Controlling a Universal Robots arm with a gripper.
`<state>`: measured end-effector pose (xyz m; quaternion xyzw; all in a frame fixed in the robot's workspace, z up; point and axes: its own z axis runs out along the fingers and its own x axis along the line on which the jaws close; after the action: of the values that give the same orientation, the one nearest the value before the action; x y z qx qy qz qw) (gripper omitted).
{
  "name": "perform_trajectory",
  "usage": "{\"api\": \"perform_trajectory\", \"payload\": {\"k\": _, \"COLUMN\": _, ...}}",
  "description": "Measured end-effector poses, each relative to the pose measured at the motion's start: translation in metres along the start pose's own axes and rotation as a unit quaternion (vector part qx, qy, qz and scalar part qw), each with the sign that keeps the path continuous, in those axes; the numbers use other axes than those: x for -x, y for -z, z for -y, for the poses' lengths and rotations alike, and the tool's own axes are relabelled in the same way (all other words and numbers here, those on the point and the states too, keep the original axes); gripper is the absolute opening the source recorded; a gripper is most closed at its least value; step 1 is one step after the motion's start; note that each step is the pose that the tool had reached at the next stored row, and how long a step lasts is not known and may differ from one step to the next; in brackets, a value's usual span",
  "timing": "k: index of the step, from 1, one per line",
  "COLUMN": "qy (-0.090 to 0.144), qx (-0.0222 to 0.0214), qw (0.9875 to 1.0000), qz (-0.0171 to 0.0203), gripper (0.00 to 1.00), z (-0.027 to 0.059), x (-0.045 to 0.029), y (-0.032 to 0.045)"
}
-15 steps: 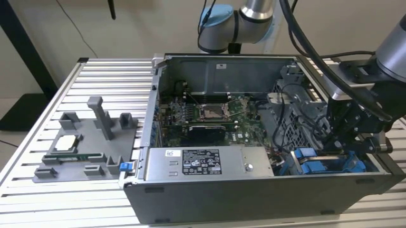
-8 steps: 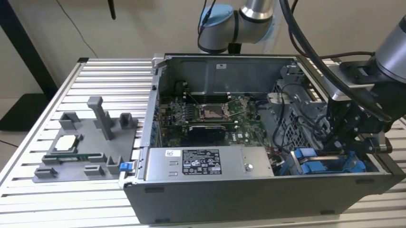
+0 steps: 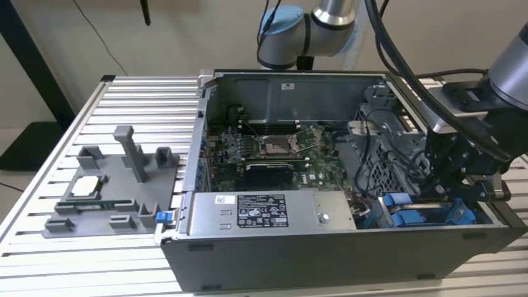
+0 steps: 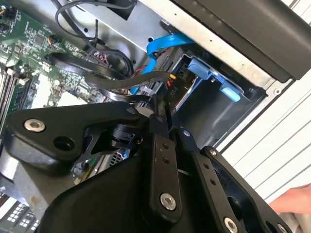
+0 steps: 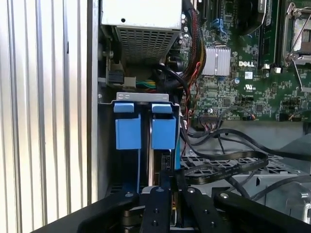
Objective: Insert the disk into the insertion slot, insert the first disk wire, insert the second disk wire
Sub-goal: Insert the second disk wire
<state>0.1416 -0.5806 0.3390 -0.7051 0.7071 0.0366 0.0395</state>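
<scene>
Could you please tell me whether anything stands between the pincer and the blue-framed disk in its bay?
Nothing visible does. In the first wrist view the pincer sits directly at the bright blue plastic-framed disk; the looped black cables lie beside it, not between.

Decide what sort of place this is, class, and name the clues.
Probably a robotics lab bench for computer assembly: an open grey desktop computer case lies on a ribbed aluminium table, beside a grey plastic parts fixture, with a robot arm above.
</scene>
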Motion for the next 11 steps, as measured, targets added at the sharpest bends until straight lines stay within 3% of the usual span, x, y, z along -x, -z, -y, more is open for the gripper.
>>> {"api": "perform_trajectory", "payload": {"k": 3, "qy": 0.0, "qx": -0.0002, "qw": 1.0, "qz": 0.0002, "gripper": 0.0, "z": 0.0001, "x": -0.0001, "y": -0.0014}}
{"api": "perform_trajectory", "payload": {"k": 4, "qy": 0.0, "qx": -0.0002, "qw": 1.0, "qz": 0.0005, "gripper": 1.0, "z": 0.0001, "x": 0.0, "y": -0.0016}}
{"api": "perform_trajectory", "payload": {"k": 7, "qy": 0.0, "qx": 0.0005, "qw": 1.0, "qz": 0.0006, "gripper": 1.0, "z": 0.0001, "x": 0.0, "y": -0.0008}}
{"api": "perform_trajectory", "payload": {"k": 11, "qy": 0.0, "qx": 0.0018, "qw": 1.0, "qz": 0.0003, "gripper": 1.0, "z": 0.0001, "x": 0.0013, "y": 0.0111}}
